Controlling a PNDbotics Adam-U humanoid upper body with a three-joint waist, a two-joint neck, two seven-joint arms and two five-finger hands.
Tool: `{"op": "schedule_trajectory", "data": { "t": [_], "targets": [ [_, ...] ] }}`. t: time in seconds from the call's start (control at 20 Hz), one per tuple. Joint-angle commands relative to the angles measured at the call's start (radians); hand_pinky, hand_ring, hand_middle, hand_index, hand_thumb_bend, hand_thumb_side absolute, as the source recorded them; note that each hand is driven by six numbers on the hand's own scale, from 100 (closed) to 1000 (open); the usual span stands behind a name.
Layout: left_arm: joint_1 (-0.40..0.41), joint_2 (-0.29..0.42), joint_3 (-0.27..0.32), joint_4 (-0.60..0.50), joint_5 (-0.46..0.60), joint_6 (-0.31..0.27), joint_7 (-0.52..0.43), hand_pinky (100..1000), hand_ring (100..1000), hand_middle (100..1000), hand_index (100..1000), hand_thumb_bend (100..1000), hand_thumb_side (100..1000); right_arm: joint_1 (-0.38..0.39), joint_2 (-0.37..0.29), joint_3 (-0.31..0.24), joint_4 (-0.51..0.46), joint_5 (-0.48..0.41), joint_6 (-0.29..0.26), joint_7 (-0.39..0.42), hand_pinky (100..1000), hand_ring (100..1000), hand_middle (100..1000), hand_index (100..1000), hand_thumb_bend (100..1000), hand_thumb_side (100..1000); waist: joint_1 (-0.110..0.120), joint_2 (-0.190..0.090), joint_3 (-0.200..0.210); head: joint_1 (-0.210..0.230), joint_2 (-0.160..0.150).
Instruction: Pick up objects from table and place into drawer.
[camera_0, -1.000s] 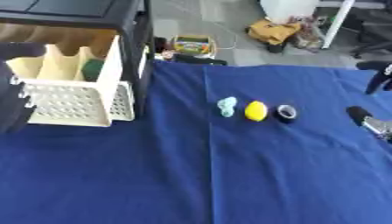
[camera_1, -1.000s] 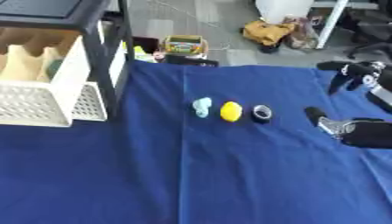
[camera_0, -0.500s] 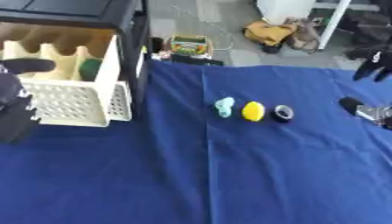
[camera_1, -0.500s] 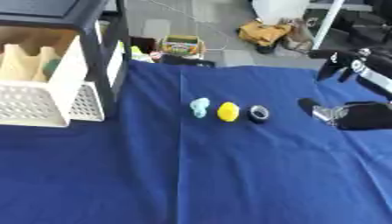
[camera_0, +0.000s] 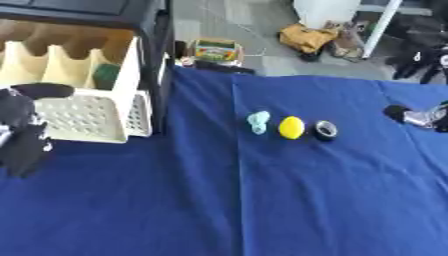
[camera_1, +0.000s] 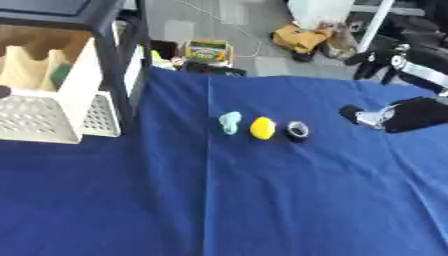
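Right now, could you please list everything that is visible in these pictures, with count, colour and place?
light blue object: 1, pale blue, table middle, leftmost of a row
lemon-like object: 1, yellow, middle of the row
small ring: 1, black and silver, right of the row
drawer: 1, cream, perforated front, pulled out at left
tablecloth: 1, dark blue
left hand: black, left edge by the drawer
right hand: black, right edge

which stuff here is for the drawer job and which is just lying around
For the job: light blue object, yellow round object, small black-and-silver ring-shaped object, white perforated drawer.
Lying about: yellow bag and colourful box, both on the floor beyond the table.
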Motion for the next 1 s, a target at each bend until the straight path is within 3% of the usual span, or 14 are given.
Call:
{"op": "schedule_trajectory", "data": {
  "t": [0.05,0.45,1.0],
  "targets": [
    [-0.006,-0.001,-0.002,-0.014,-0.009,0.013,-0.007,100,100,100,818,100,927,-0.030,-0.047,0.015,0.033,0.019,-0.006,0.021,669,783,747,962,374,480,-0.001,-0.017,0.003,-0.009,-0.022],
    [-0.008,-0.014,-0.012,-0.014,-0.024,0.030,-0.022,100,100,100,815,100,947,-0.122,-0.027,0.065,0.125,0.072,-0.011,0.070,657,770,753,1000,430,418,-0.009,-0.005,0.019,-0.025,-0.034],
    [-0.010,-0.030,-0.023,-0.014,-0.041,0.040,-0.039,100,100,100,799,100,968,-0.272,0.040,0.121,0.241,0.088,-0.015,0.131,641,750,655,958,502,434,-0.012,0.007,0.042,-0.046,-0.045]
  ]
}}
